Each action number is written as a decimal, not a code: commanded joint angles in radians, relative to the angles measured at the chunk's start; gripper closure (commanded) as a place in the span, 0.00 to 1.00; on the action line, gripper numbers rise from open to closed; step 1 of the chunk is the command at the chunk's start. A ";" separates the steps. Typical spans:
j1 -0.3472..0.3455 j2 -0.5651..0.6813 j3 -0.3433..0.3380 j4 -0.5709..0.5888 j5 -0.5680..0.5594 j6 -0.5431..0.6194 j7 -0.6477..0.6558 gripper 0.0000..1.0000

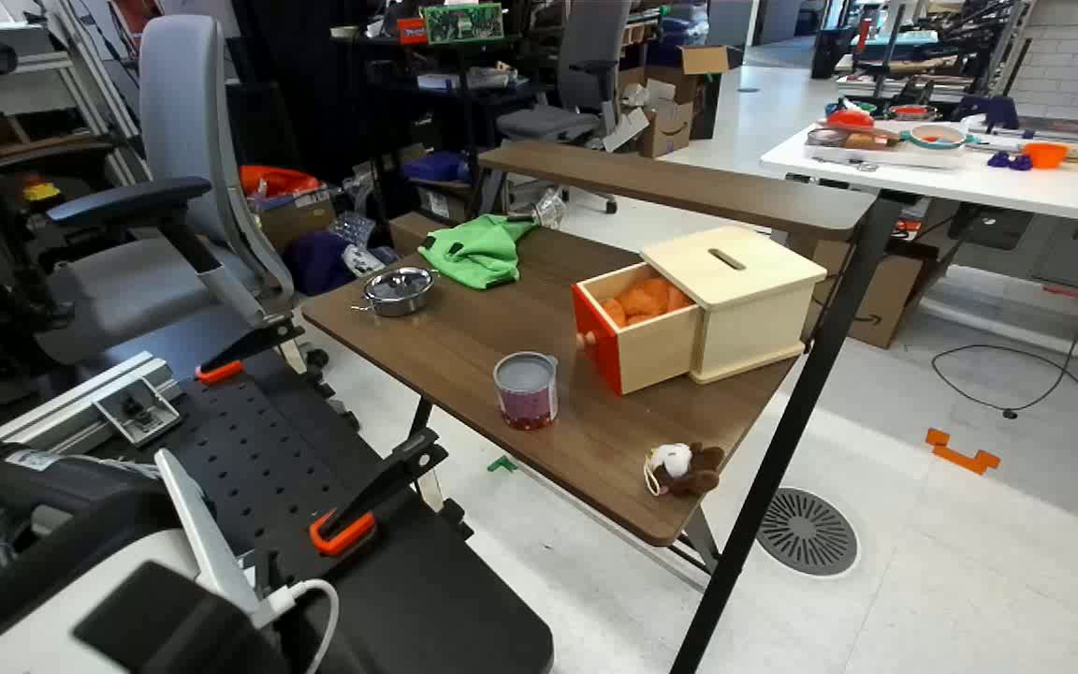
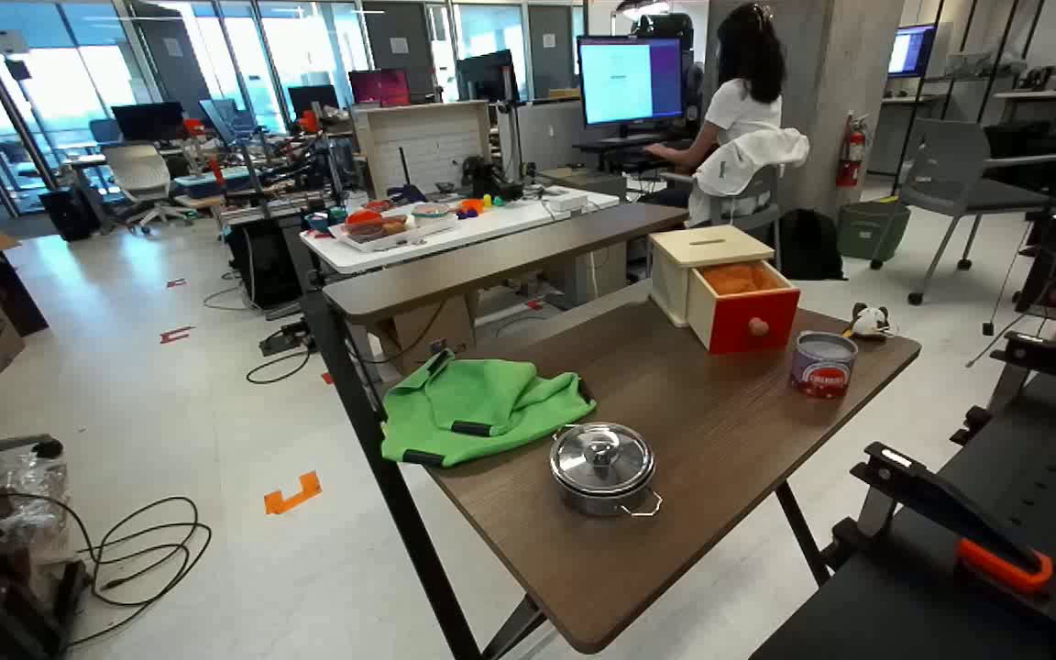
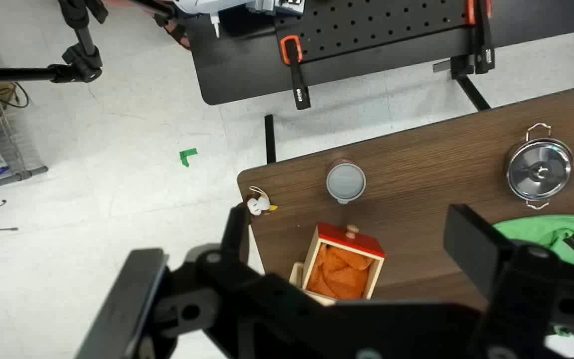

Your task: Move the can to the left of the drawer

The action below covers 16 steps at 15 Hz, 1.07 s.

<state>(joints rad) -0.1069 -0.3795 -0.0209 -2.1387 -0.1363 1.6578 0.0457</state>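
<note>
The can has a grey lid and a purple and red label. It stands upright on the brown table, in front of the red drawer front, and apart from it, in both exterior views. The drawer has a red front with a round knob and is pulled out of a pale wooden box, with orange cloth inside. In the wrist view my gripper is open and empty, high above the table, with the can and drawer below. The gripper is out of both exterior views.
A lidded metal pot and a green cloth lie at one end of the table. A small plush toy lies near the other end. A raised shelf runs along the back. A black bench with clamps stands opposite.
</note>
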 commanded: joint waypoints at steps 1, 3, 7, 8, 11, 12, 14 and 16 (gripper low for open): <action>0.013 0.001 -0.011 0.002 -0.004 -0.002 0.003 0.00; 0.013 0.001 -0.011 0.002 -0.004 -0.002 0.003 0.00; 0.013 0.001 -0.011 0.002 -0.004 -0.002 0.003 0.00; 0.013 0.001 -0.011 0.002 -0.004 -0.002 0.003 0.00; 0.013 0.001 -0.011 0.002 -0.004 -0.002 0.003 0.00; 0.013 0.001 -0.011 0.002 -0.004 -0.002 0.003 0.00; 0.010 0.001 -0.010 -0.036 -0.020 0.044 0.015 0.00; 0.007 -0.007 -0.007 -0.088 -0.046 0.084 0.013 0.00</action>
<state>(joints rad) -0.1058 -0.3790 -0.0211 -2.1637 -0.1396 1.6788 0.0476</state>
